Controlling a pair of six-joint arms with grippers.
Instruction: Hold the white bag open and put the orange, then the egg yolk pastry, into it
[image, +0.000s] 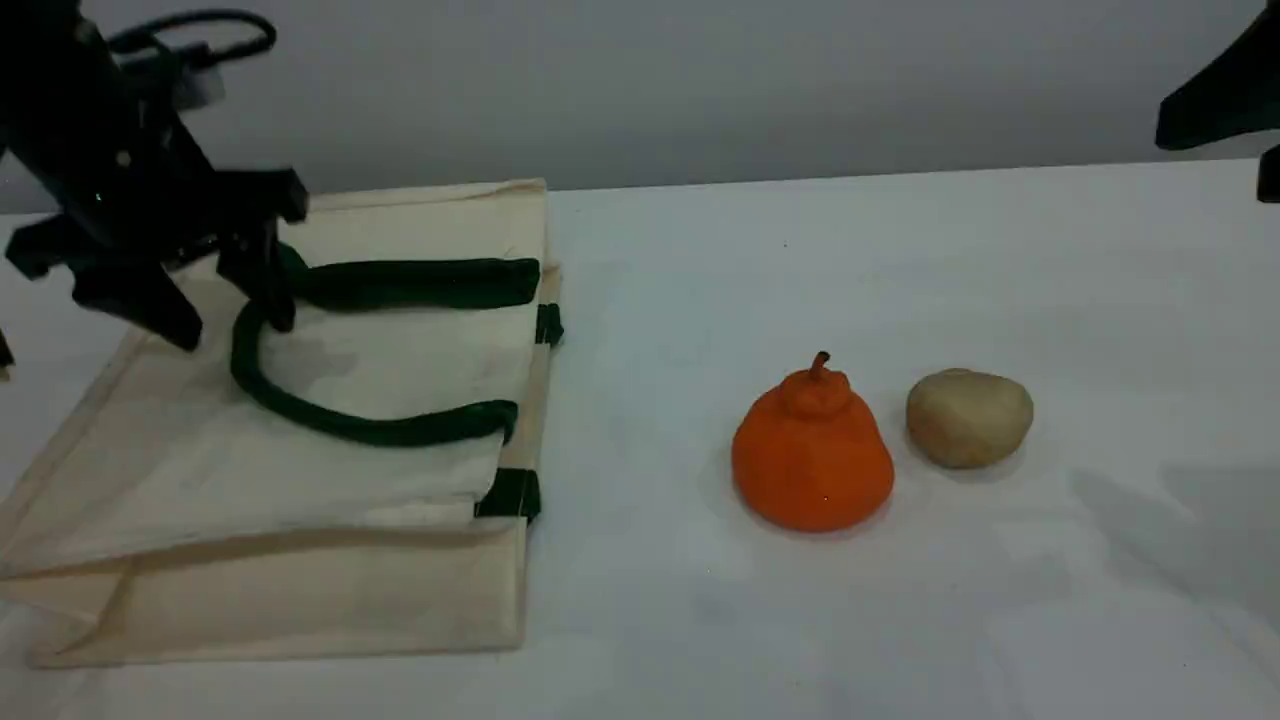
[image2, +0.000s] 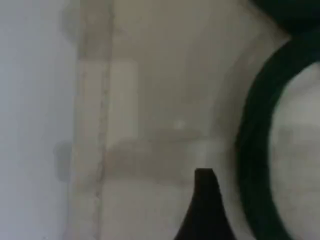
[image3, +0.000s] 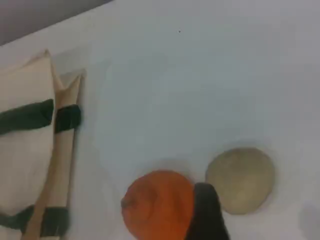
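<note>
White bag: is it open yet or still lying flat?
Still flat. The white bag lies collapsed on the table, its green handle resting on top, mouth unopened; nothing is inside.

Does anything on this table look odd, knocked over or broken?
Nothing stands out. The white bag lies flat and intact, its green handle resting on top. The orange sits upright beside the egg yolk pastry, both whole, nothing spilled.

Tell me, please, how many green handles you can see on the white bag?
1: the handle lies straight across the white bag near its far edge and curves in a loop nearer the camera. Parts sit hidden behind the left gripper.
</note>
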